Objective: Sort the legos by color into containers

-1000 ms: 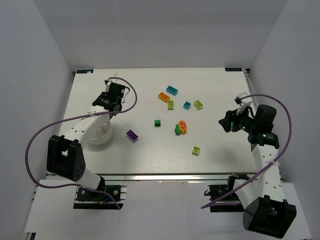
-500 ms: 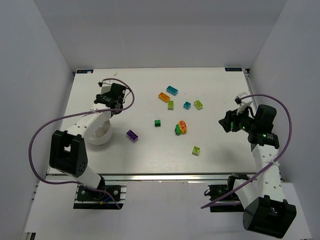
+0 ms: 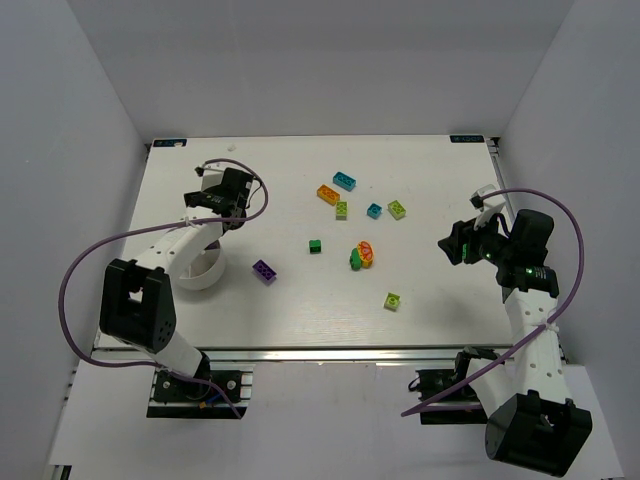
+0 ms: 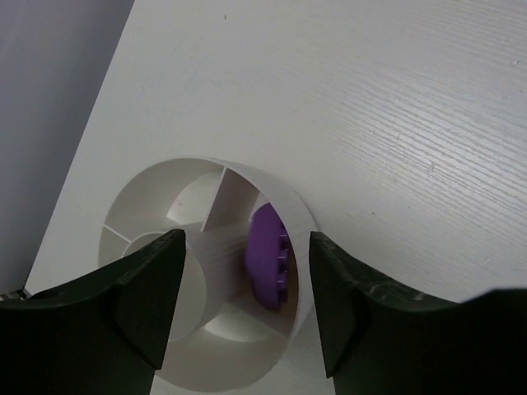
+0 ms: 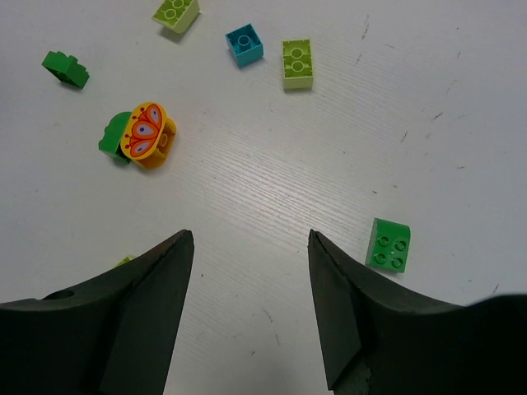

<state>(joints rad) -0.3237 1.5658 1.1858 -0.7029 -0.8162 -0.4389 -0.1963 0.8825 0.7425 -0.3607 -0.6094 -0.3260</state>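
The white divided bowl (image 4: pixel 300 212) lies right under my left gripper (image 4: pixel 247 240), which is open and holds nothing. A purple lego (image 4: pixel 267 265) rests in one wedge of that bowl. From above, the left gripper (image 3: pixel 218 212) hovers at the far rim of the bowl (image 3: pixel 205 280). A second purple lego (image 3: pixel 264 271) lies on the table beside it. My right gripper (image 5: pixel 249 236) is open above bare table, with a green lego (image 5: pixel 389 244) to its right. A yellow butterfly piece (image 5: pixel 146 132) leans on a dark green one.
Loose legos are scattered mid-table: cyan (image 3: pixel 345 181), orange (image 3: pixel 328 194), two lime (image 3: pixel 342 210) (image 3: pixel 397 209), small cyan (image 3: pixel 374 210), dark green (image 3: pixel 315 246). White walls close in the table on three sides. The right gripper (image 3: pixel 450 245) sits near the right edge.
The left arm has shifted slightly left over the bowl and its jaws have parted. The right arm has not moved.
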